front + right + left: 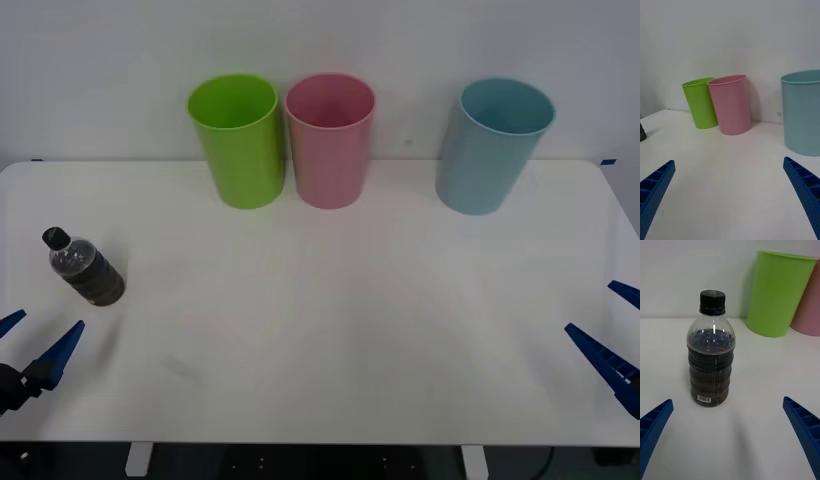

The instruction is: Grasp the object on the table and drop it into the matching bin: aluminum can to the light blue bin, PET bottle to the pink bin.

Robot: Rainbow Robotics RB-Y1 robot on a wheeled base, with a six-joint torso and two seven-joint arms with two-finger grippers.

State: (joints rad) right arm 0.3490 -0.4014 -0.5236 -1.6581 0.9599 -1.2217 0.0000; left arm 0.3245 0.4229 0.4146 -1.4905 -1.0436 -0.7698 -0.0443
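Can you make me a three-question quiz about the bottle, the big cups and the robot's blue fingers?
1. Where does the small dark-bodied plastic bottle with a black cap stand on the white table?
A. near the robot's left edge
B. inside the pink bin
C. beside the blue bin

2. How many tall round bins stand at the back?
A. two
B. three
C. four

3. How is the left gripper?
A. shut on the bottle
B. open, short of the bottle
C. inside a bin

Answers:
1 A: it stands far left, close to the left gripper.
2 B: lime green bin, pink bin, light blue bin.
3 B: its blue fingers are spread, the bottle untouched beyond them.
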